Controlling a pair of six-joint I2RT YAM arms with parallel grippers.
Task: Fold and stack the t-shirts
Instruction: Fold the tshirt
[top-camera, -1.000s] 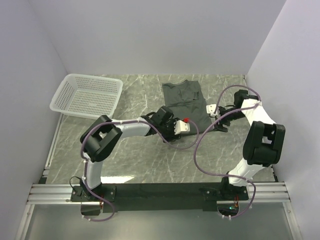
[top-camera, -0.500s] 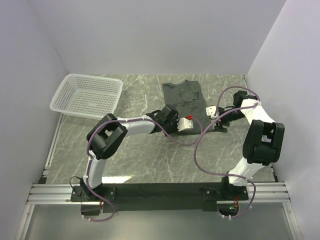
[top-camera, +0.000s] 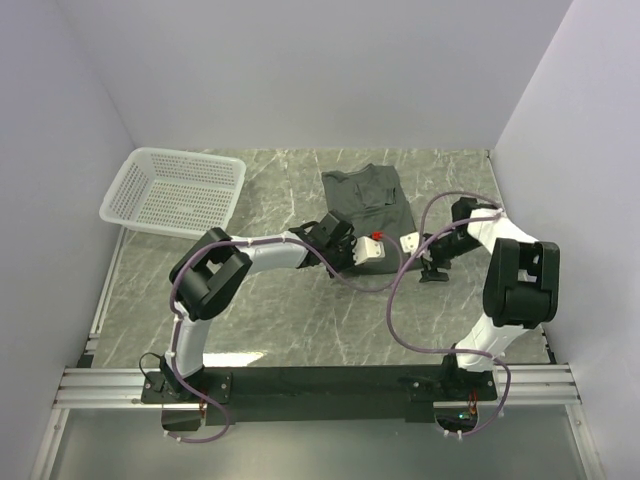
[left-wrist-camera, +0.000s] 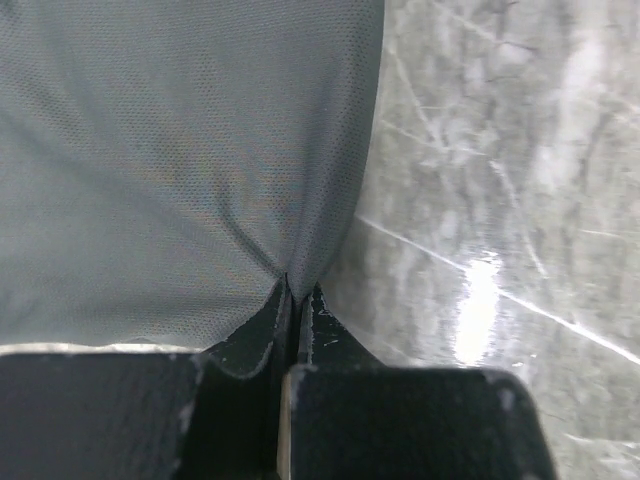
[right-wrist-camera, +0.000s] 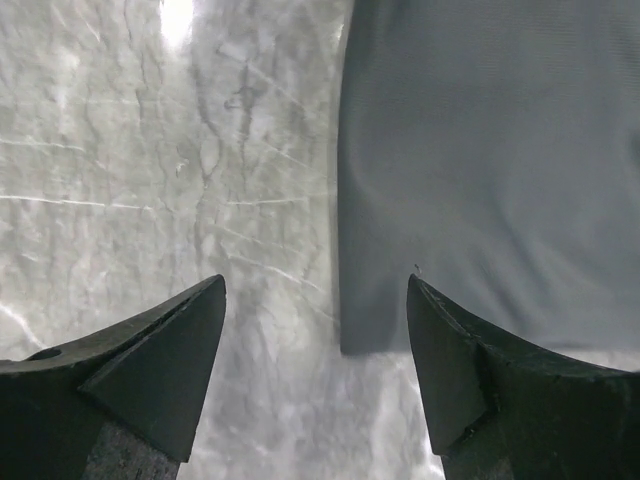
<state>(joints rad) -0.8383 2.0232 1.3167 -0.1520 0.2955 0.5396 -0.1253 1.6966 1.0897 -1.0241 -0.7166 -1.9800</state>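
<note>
The dark grey-green t-shirt is lying flat on the grey marbled table, toward the far side and a little right of the middle; its neck opening is pointing to the back wall and its near edge is facing the arms. The white mesh basket is sitting well apart from it, at the far left of the table.

The left gripper is reaching across from the left to the near edge of the shirt. In the left wrist view its two fingers are pressing together with a small pinch of cloth between them; the fabric is drawing into fine creases that are running down toward the tips. The pinch is sitting close to a side edge of the shirt, and bare table is showing just to the right of it in that view.

The right gripper is standing with its fingers wide apart and is gripping nothing. In the right wrist view a corner of the shirt is lying between the fingers, nearer to the right one, while bare table is showing by the left one; whether the tips are touching the table, I cannot tell. From above, the two grippers are working near each other along the near edge of the shirt.
</note>
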